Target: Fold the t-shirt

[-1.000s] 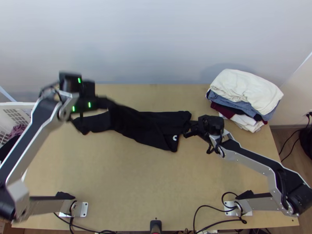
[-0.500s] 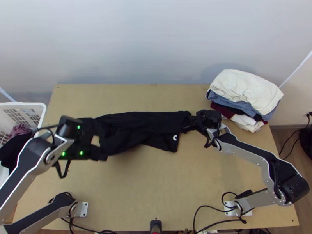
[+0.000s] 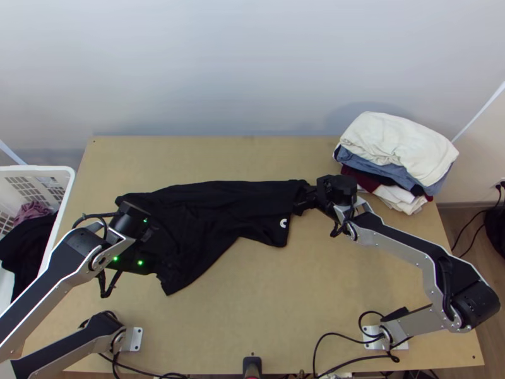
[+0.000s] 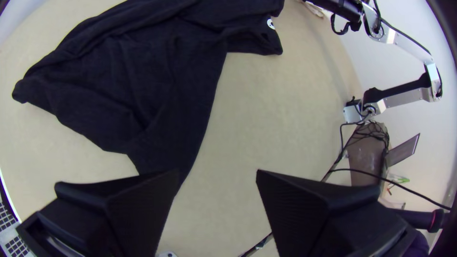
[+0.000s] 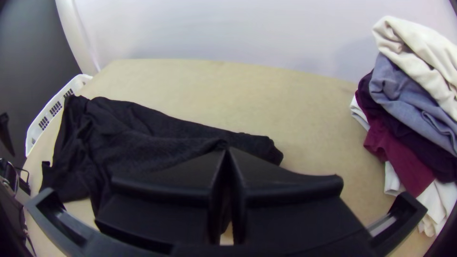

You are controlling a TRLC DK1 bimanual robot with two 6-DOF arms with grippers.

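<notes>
The black t-shirt (image 3: 208, 208) lies across the table, its left part spread with loose wrinkles and a corner pointing to the near edge. In the top view my left gripper (image 3: 158, 262) is over its left end. My right gripper (image 3: 303, 201) is at its right end, near a white mark. In the left wrist view my left gripper (image 4: 217, 177) stands open, one finger overlapping a tip of the t-shirt (image 4: 157, 90). In the right wrist view my right gripper (image 5: 226, 151) is closed on a pinch of the t-shirt (image 5: 128, 143).
A stack of folded clothes (image 3: 398, 151) stands at the table's far right. A white basket (image 3: 63, 174) with dark clothes is beyond the left edge. Cables (image 3: 341, 335) run along the near edge of the table (image 3: 252, 297).
The left arm has swung from the far left toward the near side, and the t-shirt's left part has come down spread wider toward the near edge. My right gripper has barely moved.
</notes>
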